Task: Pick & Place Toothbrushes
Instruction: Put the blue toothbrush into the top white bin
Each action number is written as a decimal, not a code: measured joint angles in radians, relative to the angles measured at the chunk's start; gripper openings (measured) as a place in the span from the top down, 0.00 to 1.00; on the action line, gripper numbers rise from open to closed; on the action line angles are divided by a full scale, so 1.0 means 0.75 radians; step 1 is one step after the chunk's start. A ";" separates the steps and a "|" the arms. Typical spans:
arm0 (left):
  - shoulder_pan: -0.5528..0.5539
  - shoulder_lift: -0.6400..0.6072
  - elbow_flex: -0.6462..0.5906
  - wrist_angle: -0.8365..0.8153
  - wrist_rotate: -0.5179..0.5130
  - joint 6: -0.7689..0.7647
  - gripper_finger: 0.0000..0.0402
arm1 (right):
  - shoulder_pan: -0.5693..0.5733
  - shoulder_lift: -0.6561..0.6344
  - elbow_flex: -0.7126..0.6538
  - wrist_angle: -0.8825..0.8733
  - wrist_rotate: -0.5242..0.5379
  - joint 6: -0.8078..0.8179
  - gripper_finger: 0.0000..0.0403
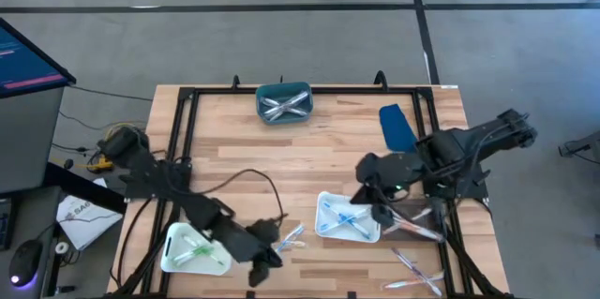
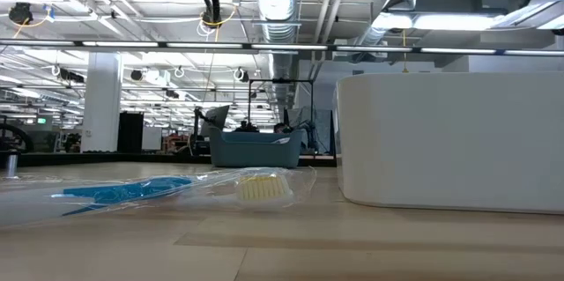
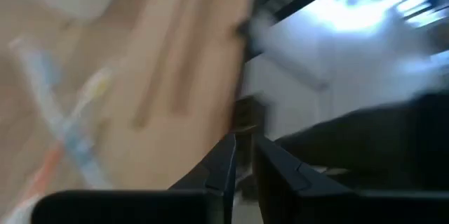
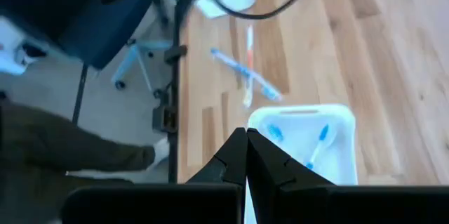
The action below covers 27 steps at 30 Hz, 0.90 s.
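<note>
Toothbrushes [image 1: 292,234] lie crossed on the desk [image 1: 309,149] just right of my left end effector [image 1: 262,260], nearly closed, apparently empty; the right end effector [image 1: 382,213], shut, hovers farther off.

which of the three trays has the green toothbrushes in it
The white tray at the table's front left, by the left gripper. The other white tray holds blue ones; the teal tray holds pale ones.

Left wrist view is motion-blurred: toothbrushes [image 3: 66,129] appear as streaks. Low view: white tray [image 2: 454,140] is cut off at right edge.
</note>
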<state>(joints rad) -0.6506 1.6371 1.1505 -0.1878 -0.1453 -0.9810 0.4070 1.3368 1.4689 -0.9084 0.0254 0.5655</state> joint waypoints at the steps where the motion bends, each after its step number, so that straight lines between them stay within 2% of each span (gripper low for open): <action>1: 0.006 0.042 0.051 -0.096 0.012 -0.002 0.90 | 0.020 -0.010 0.000 -0.029 0.002 0.000 1.00; 5: 0.030 0.202 0.296 -0.584 0.082 -0.096 0.95 | 0.085 -0.037 0.000 -0.082 0.037 -0.015 1.00; 8: 0.043 0.296 0.434 -0.741 0.100 -0.133 0.99 | 0.126 -0.047 0.000 -0.095 0.065 -0.057 1.00; 13: 0.074 0.392 0.491 -0.741 0.102 -0.313 1.00 | 0.148 -0.048 0.000 -0.126 0.082 -0.116 1.00; 18: 0.105 0.475 0.491 -0.734 0.193 -0.540 1.00 | 0.151 -0.048 0.000 -0.184 0.083 -0.105 1.00; 27: 0.104 0.535 0.491 -0.783 0.228 -0.639 1.00 | 0.155 -0.048 0.000 -0.250 0.083 -0.104 1.00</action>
<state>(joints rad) -0.5728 2.0384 1.5185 -0.7750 0.0257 -1.4600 0.5232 1.3010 1.4689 -1.0960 0.0875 0.4877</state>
